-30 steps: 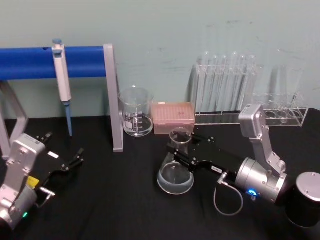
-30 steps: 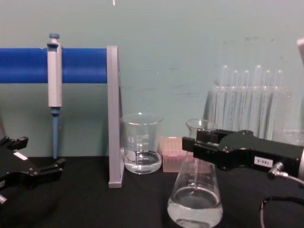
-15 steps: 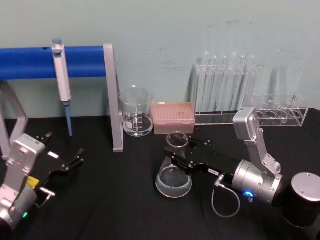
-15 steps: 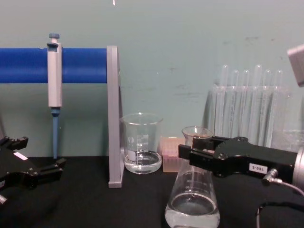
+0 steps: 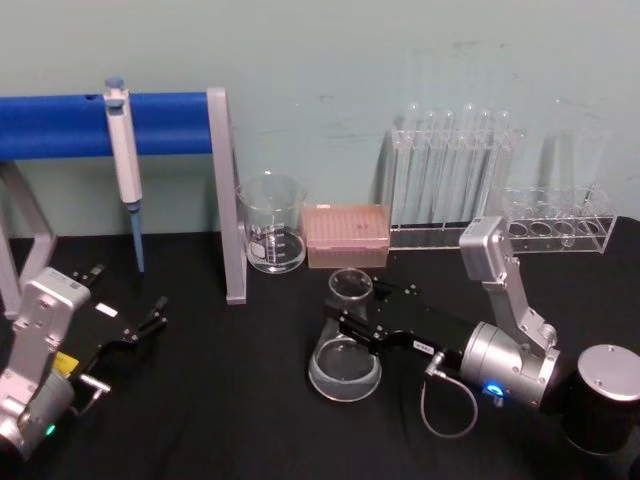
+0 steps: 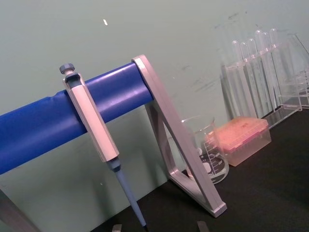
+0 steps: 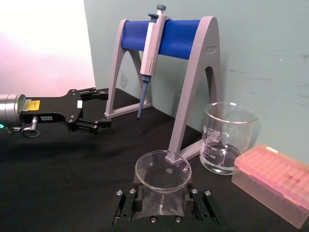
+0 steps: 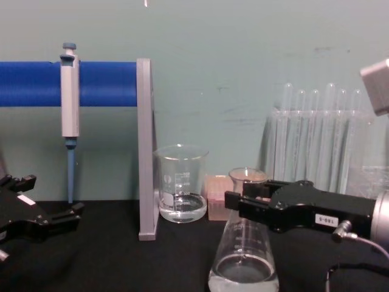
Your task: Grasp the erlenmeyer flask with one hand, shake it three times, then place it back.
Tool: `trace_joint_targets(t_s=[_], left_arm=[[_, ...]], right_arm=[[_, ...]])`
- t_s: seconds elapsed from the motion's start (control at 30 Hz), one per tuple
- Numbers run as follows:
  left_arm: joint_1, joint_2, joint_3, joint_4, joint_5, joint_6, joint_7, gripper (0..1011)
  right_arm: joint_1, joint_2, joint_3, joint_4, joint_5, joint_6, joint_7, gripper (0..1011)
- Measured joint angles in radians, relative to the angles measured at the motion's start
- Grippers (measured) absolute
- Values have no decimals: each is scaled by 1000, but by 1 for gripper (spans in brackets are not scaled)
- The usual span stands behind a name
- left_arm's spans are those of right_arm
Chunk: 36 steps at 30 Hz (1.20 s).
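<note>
the right gripper (image 5: pixel 350 322) clamps the neck of the erlenmeyer flask (image 5: pixel 345 372) from the side. the flask is upright, its long axis vertical, base low at the black table (image 5: pixel 230 400) — just in front of the pink tip box. the left gripper (image 5: pixel 135 300), jaws apart, sits parked well off to the left.

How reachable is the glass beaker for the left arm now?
Probably yes, with a detour: the pipette stand's grey leg stands between the open left end effector and the beaker. The right end effector, shut on the erlenmeyer flask, is off that path.
</note>
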Motion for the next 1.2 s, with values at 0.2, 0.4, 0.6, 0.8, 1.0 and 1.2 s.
trace_joint_targets(t_s=[0.2,0.4,0.6,0.8,1.0,1.2], left_arm=[[0,0,0,0,0,0,0,1001],[0,0,0,0,0,0,0,1001],[0,0,0,0,0,0,0,1001],[0,0,0,0,0,0,0,1001],[0,0,0,0,0,0,0,1001],[0,0,0,0,0,0,0,1001]], right_arm=[[3,0,-5,4,0,11,2,457],[5,1,-10,7,-1,17,2,457],[6,2,-13,8,-1,21,2,457],[7,2,-14,10,2,23,3,457],[9,0,-16,12,2,27,2,457],[10,0,-16,12,2,32,-1,457]])
